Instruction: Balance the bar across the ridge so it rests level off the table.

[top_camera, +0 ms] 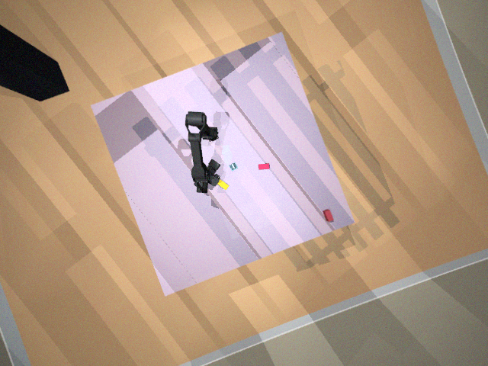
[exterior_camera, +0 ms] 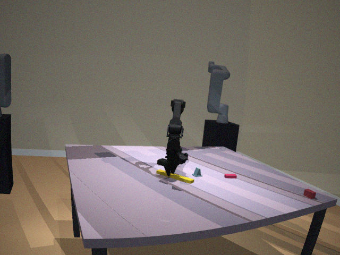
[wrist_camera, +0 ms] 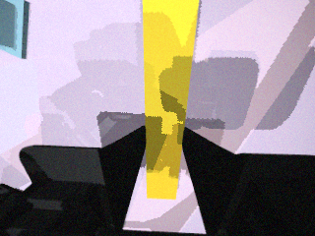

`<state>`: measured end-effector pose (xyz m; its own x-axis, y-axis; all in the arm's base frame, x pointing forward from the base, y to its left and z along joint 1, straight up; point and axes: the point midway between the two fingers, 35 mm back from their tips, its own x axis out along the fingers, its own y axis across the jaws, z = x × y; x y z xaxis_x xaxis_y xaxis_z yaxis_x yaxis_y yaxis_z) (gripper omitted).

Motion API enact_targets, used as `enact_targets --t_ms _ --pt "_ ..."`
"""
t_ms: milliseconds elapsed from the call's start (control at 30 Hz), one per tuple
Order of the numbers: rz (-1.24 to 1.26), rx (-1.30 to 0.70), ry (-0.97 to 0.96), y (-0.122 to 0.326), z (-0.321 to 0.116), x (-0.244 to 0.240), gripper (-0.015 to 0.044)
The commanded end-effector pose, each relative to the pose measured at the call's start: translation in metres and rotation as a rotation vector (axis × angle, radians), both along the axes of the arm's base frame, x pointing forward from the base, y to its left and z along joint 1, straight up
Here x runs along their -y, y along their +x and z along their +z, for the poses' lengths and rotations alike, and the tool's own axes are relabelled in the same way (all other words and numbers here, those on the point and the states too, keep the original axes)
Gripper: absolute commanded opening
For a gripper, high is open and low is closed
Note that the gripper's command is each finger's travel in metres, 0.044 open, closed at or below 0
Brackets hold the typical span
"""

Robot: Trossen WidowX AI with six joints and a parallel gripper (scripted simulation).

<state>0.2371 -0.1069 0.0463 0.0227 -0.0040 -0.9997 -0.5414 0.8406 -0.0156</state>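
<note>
Yellow bar: one (top_camera: pixel 223 184) (exterior_camera: pixel 183 178) (wrist_camera: pixel 164 39), beside the ridge
Teal ridge: one (top_camera: pixel 233 166) (exterior_camera: pixel 197 172) (wrist_camera: pixel 11 27)
Red blocks: two, a brighter one (top_camera: pixel 264 166) (exterior_camera: pixel 230 176) near the ridge, a darker one (top_camera: pixel 328 215) (exterior_camera: pixel 309 193) well apart from it
Black arm: one (top_camera: pixel 196 151) (exterior_camera: pixel 174 132), beside the ridge
Grey arms: two, both beyond the tabletop (top_camera: pixel 177 271) (exterior_camera: pixel 132 217) (wrist_camera: pixel 64 29) bearing the ridge

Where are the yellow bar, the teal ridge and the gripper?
Yellow bar (top_camera: pixel 223 184) (exterior_camera: pixel 183 178) (wrist_camera: pixel 169 39): top, exterior, wrist; upper face.
Teal ridge (exterior_camera: pixel 197 172): exterior; sloping side.
Gripper (exterior_camera: pixel 170 173) (wrist_camera: pixel 163 131): exterior, wrist; midway between fingertips.
</note>
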Motion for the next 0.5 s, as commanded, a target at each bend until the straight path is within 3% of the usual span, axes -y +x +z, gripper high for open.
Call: enact_targets --t_ms 0,467 --pt "0.0 0.0 0.0 0.0 0.003 0.0 0.0006" --pt "0.002 -0.001 -0.002 0.003 0.038 0.002 0.0"
